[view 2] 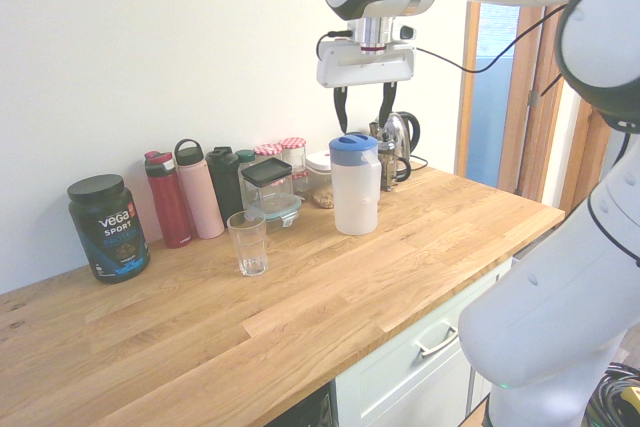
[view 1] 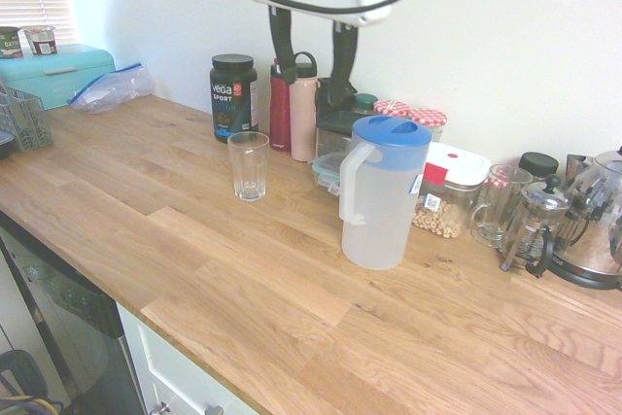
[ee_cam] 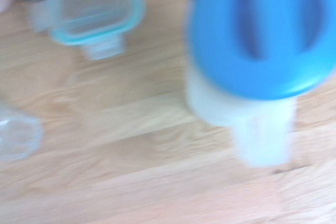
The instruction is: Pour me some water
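My fingers (view 1: pixel 312 63) hang spread apart and hold nothing, pointing straight down, high above the wooden worktop (view 1: pixel 243 279) and in front of the row of containers along the wall. In the second exterior view they (view 2: pixel 363 109) hover just above the blue lid of the water pitcher (view 2: pixel 355 185), clear of it. That pitcher (view 1: pixel 381 193) is translucent white with a blue lid, standing upright on the worktop with its handle turned toward the left in the first exterior view. The empty drinking glass (view 1: pixel 249 166) stands upright to the left of the pitcher and apart from it, a little nearer the wall; the second exterior view shows the same glass (view 2: pixel 247 243) in front of the bottles. Behind it against the wall stand a black tub labelled Vega Sport (view 1: pixel 233 97), a red bottle (view 1: pixel 280 104) and a pink bottle (view 1: pixel 302 109) side by side. Right of the pitcher sit a clear glass mug (view 1: pixel 499 203), a French press (view 1: pixel 533 224) and a metal kettle (view 1: pixel 598 221). At the far left a teal bread box (view 1: pixel 60 73) rests on the worktop. My wrist view, blurred, looks down on the pitcher's blue lid (ee_cam: pixel 262 30), a clear food container with a teal rim (ee_cam: pixel 94 17) and the edge of the glass (ee_cam: pixel 16 135).
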Motion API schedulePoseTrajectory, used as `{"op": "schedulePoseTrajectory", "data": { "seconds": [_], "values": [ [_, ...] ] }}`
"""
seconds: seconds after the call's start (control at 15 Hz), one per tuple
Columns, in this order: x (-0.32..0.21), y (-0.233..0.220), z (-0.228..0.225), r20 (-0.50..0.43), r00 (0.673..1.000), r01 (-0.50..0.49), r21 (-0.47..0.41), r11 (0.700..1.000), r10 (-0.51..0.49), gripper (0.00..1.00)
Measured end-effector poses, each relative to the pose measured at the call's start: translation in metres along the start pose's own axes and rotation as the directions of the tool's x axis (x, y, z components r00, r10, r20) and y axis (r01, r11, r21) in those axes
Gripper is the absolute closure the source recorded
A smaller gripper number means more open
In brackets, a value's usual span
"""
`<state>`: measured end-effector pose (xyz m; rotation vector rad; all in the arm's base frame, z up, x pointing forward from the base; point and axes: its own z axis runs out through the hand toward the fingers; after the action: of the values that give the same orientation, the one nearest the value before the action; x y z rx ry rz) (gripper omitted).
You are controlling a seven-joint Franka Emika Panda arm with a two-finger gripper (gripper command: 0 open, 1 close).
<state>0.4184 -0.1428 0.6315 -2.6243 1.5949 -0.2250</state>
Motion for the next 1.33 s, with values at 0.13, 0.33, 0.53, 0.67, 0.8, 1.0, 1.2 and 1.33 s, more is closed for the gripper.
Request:
{"op": "schedulePoseTrajectory", "data": {
  "seconds": [0.13,0.33,0.53,0.67,0.8,1.0,1.2,1.33],
  "values": [
    [0.025,0.006,0.025,0.028,1.000,-0.009,-0.024,1.000,0.009,0.00],
    [0.045,0.000,0.064,0.047,0.999,0.006,-0.048,0.999,-0.003,0.00],
    [0.054,-0.004,0.103,0.044,0.997,0.073,-0.046,0.996,-0.071,0.00],
    [0.051,-0.006,0.123,0.034,0.995,0.098,-0.040,0.994,-0.097,1.00],
    [0.047,-0.008,0.135,0.013,0.993,0.118,-0.046,0.992,-0.117,1.00],
    [0.046,-0.012,0.137,-0.017,0.991,0.129,-0.043,0.991,-0.130,1.00],
    [0.049,-0.014,0.140,-0.032,0.991,0.130,-0.038,0.991,-0.131,1.00],
    [0.049,-0.014,0.142,-0.031,0.991,0.130,-0.039,0.991,-0.131,1.00]
  ]
}}
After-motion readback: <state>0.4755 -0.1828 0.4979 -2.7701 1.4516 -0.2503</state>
